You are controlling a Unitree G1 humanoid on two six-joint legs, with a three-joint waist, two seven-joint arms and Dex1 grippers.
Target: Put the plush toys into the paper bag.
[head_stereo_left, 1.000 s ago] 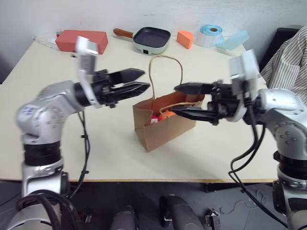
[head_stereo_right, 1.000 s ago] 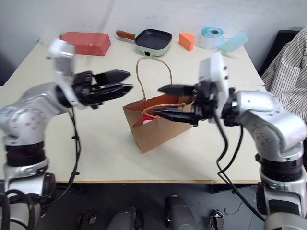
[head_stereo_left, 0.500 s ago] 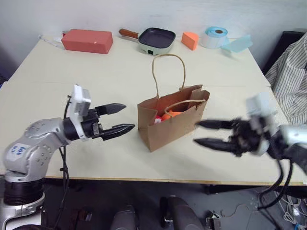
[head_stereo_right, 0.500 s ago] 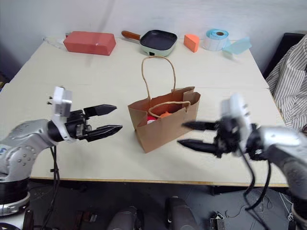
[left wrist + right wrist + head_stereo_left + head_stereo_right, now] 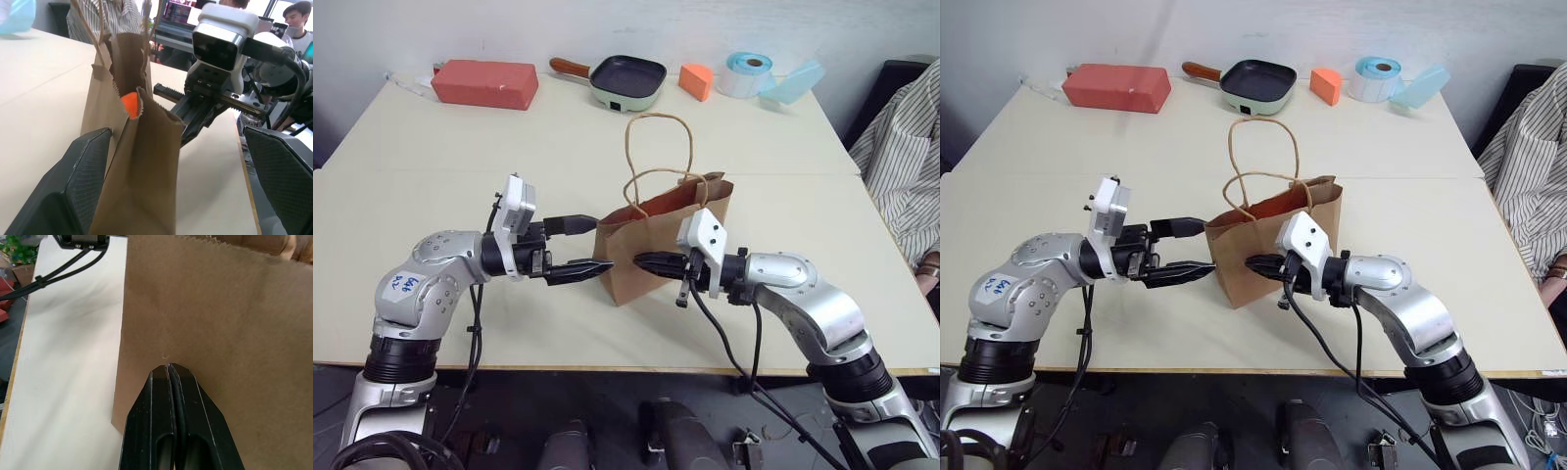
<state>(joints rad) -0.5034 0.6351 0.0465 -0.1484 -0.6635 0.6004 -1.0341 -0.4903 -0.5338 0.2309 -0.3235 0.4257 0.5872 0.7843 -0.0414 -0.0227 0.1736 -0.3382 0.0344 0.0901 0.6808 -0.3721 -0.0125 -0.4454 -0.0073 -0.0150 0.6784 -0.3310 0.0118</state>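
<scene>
- Eye views: brown kraft paper bag (image 5: 661,245) upright mid-worktop, nearer the front edge, creased, serrated rim, two cord loop handles up. Left gripper (image 5: 579,249) with jaws spread, level at the bag's left end. Right gripper (image 5: 646,262) with fingers pressed together against the bag's front panel.
- Left wrist view: narrow open mouth, a patch of orange plush toy (image 5: 130,104) visible inside.
- Right wrist view: closed tips touching plain brown paper; holding nothing.

From my seat, the paper bag (image 5: 661,240) hides nearly all of its load; I catch just an orange scrap (image 5: 130,104) at the mouth. At the table's right edge, a person's striped sleeve (image 5: 901,137) is cropped.
</scene>
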